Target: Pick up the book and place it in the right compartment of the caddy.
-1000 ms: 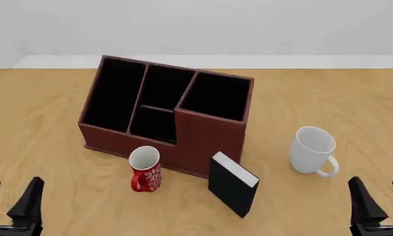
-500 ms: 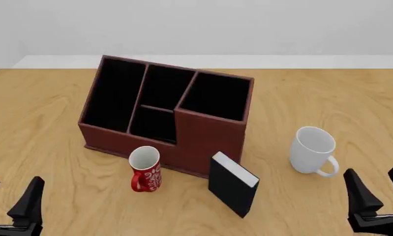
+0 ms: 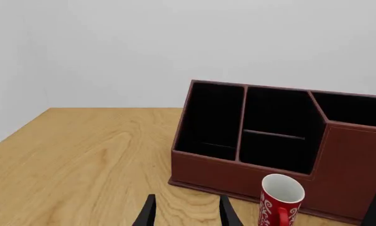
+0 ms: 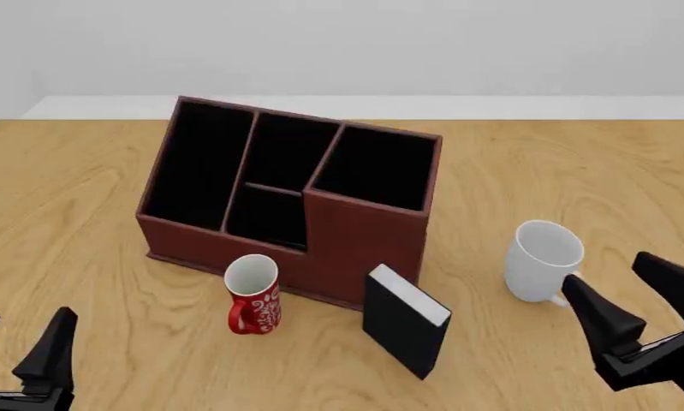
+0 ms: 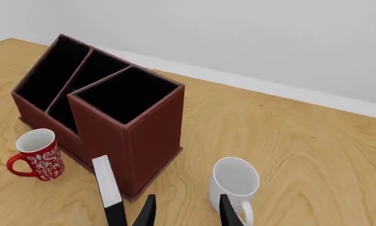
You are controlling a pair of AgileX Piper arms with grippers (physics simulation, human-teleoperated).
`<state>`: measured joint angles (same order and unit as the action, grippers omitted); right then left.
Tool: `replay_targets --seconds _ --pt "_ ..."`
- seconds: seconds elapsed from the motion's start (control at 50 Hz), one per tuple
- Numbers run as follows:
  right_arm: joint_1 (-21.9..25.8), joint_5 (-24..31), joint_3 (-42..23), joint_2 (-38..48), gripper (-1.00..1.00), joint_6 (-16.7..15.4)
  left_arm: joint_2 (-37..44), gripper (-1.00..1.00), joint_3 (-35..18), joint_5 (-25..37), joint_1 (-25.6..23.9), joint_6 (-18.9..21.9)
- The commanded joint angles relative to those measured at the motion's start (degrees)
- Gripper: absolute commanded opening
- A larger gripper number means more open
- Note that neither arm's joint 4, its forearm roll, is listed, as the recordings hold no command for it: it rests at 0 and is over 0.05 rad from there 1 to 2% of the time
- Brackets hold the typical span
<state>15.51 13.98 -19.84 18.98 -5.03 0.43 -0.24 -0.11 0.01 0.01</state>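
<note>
One book (image 4: 407, 321), one caddy (image 4: 365, 240), two mugs (image 4: 253, 294)

The front view is taken from above and behind the arms, looking forward and down; the whole caddy (image 4: 290, 210) is framed at mid-distance. The left wrist view is taken low, near the table, from the caddy's (image 3: 282, 150) front-left, facing its open slots. The right wrist view is taken higher, from the caddy's (image 5: 103, 110) front-right. The caddy and the red mug (image 4: 253, 294) are shared by all three views.
</note>
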Motion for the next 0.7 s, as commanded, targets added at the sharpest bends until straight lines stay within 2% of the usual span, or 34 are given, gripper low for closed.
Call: replay_targets --seconds 0.02,0.2,0.36,0.7 --pt "6.3 6.1 -6.6 5.1 1.00 -0.4 0.0 1.00 0.0 0.0 0.0 0.0" --pt "12.1 7.7 -10.3 13.2 1.00 -0.3 0.0 1.00 0.0 0.0 0.0 0.0" --pt "11.4 8.2 -12.2 16.7 1.00 -1.1 0.0 1.00 0.0 0.0 0.0 0.0" --pt "15.5 7.9 -15.0 24.6 1.00 1.4 0.0 1.00 0.0 0.0 0.0 0.0"
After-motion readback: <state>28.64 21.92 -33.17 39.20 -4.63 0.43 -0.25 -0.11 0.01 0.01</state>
